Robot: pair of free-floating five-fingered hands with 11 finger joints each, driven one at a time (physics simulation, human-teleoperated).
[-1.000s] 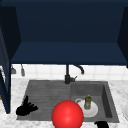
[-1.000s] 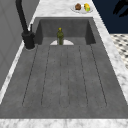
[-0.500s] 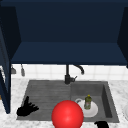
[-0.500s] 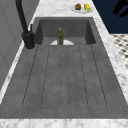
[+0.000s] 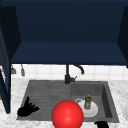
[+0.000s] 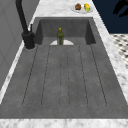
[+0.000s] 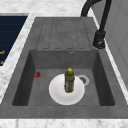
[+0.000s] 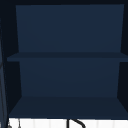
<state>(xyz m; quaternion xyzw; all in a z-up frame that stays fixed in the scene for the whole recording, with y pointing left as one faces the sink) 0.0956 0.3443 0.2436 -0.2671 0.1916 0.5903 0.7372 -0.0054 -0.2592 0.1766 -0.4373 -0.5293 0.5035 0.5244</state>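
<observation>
Hovering over the front left corner of the grey ribbed draining board point(image 5: 47, 90), the black left hand point(image 5: 27, 109) had its fingers spread and fairly straight, released, holding nothing and touching nothing I could make out. The black right hand point(image 5: 101, 124) sat at the bottom edge of the front view, just in front of the sink's front rim, mostly cut off; whether its fingers were released or clenched I could not tell.

Nearest the right hand was the small olive-green bottle with a yellow cap point(image 7: 69, 80), standing upright on the round white plate point(image 7: 56, 94) on the floor of the dark grey sink basin point(image 7: 25, 82). The bottle stood near the plate's middle. A small red object point(image 7: 37, 74) lay on the basin floor, apart from the plate, toward the front wall. The round metal drain point(image 7: 83, 79) lay just beside the plate's edge toward the tap side.

A big glossy red ball point(image 5: 67, 114) sat low in the front view, overlapping the plate's left edge there. The black curved tap point(image 5: 67, 75) stood behind the basin. A white dish of fruit point(image 6: 82, 7) rested on the marble counter beyond the sink. The dark blue open wall cabinet point(image 8: 67, 57) hung above.
</observation>
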